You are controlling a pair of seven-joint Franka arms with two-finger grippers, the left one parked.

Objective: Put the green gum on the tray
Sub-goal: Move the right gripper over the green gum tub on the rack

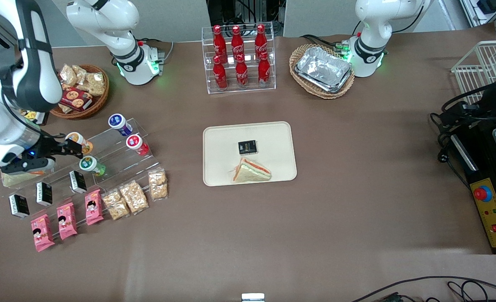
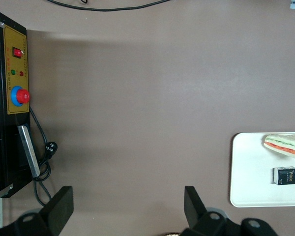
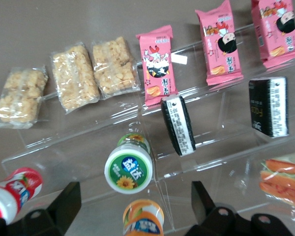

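Observation:
The green gum (image 1: 92, 165) lies on its side on a clear acrylic step stand (image 1: 113, 157) toward the working arm's end of the table. Its white lid with green label faces up in the right wrist view (image 3: 129, 168). My gripper (image 1: 72, 147) hovers open and empty over the stand. In the right wrist view the gripper (image 3: 135, 199) straddles the orange gum (image 3: 143, 219), and the green gum lies just past the fingertips, apart from them. The cream tray (image 1: 222, 138) lies mid-table and holds a black box (image 1: 247, 147) and a sandwich (image 1: 251, 171).
A red gum (image 1: 138, 144) and a blue gum (image 1: 120, 123) lie on the same stand. Black boxes (image 1: 77, 181), pink snack bags (image 1: 93, 206) and rice-cracker packs (image 1: 133, 196) fill the lower steps. A cola rack (image 1: 238, 58), a foil-tray basket (image 1: 322, 70) and a snack basket (image 1: 80, 90) stand farther back.

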